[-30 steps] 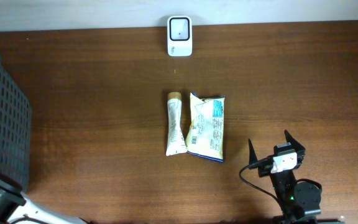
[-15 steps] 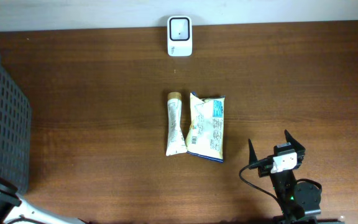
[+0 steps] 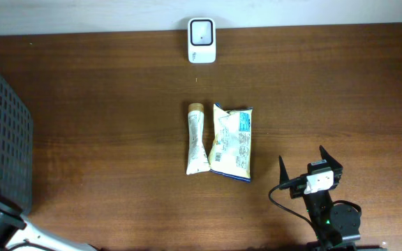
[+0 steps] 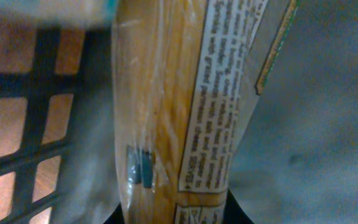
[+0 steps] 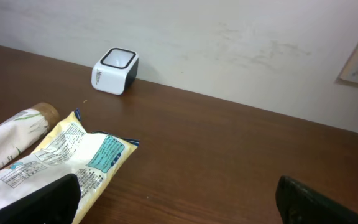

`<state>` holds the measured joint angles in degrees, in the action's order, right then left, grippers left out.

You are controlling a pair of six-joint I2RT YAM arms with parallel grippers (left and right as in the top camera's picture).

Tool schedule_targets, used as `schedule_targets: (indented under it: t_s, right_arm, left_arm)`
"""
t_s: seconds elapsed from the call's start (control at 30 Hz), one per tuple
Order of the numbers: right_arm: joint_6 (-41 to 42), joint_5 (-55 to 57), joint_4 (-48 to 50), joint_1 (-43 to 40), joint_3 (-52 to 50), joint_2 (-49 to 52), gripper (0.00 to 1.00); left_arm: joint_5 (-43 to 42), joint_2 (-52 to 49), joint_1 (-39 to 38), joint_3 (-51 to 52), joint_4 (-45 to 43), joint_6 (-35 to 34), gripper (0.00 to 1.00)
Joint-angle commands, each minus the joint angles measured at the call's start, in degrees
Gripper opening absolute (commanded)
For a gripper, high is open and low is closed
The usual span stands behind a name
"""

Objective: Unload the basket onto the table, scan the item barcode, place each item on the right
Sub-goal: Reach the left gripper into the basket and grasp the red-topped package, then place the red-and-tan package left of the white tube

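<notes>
Overhead: the scanner (image 3: 202,40) stood at the far edge of the desk (image 3: 103,84), the basket (image 3: 5,139) far to its left; the right fingers (image 3: 283,173) gaped, empty. Left wrist: the left fingers held a packet in that basket. Likely step: pickup; next, presenting its barcode to the scanner.

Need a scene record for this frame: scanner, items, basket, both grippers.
scanner: white, far edge, centre
tube: lying flat, mid-scene, cap end toward scanner
snack bag: flat, close alongside the tube on its right
basket: dark mesh, left edge
left gripper: closed on a clear-wrapped packet with a printed label, basket mesh beside it
right gripper: open, empty, near side, right of the snack bag
</notes>
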<state>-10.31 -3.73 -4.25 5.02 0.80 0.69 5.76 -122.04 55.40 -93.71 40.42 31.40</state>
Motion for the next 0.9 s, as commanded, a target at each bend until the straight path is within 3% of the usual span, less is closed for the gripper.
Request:
schedule_targets:
  t_s: [0.0, 0.13, 0.2, 0.3, 0.47, 0.63, 0.73, 0.87]
  right_arm:
    - [0.24, -0.28, 0.02, -0.22, -0.48, -0.26, 0.99]
    - [0.24, -0.28, 0.02, -0.22, -0.48, -0.26, 0.99]
    - [0.24, -0.28, 0.02, -0.22, -0.46, -0.26, 0.99]
    - [0.24, -0.28, 0.02, -0.22, -0.46, -0.26, 0.99]
    - [0.24, -0.28, 0.02, -0.22, -0.48, -0.26, 0.99]
    - [0.24, -0.28, 0.02, -0.22, -0.48, -0.26, 0.99]
    - [0.24, -0.28, 0.02, -0.22, -0.48, -0.26, 0.99]
    - [0.24, -0.28, 0.02, -0.22, -0.48, -0.26, 0.99]
  left_arm:
    - [-11.17, 1.75, -4.15, -1.27, 0.13, -2.05, 0.00]
    - [-21.79, 7.61, -5.62, -3.21, 0.04, -2.23, 0.00]
    - [-25.40, 11.21, -5.75, -3.21, -1.22, -5.79, 0.00]
    - [-25.77, 16.94, -5.75, -3.21, -3.93, -11.87, 0.00]
    - [-25.79, 26.82, -5.99, -3.21, -7.93, -12.96, 0.00]
    - [-25.97, 36.26, -8.44, -3.21, -11.54, -21.44, 0.00]
    - [-25.99, 40.63, -12.68, -3.21, -10.21, -25.00, 0.00]
    - [-25.94, 44.70, -23.02, -3.19, -2.03, -33.44, 0.00]
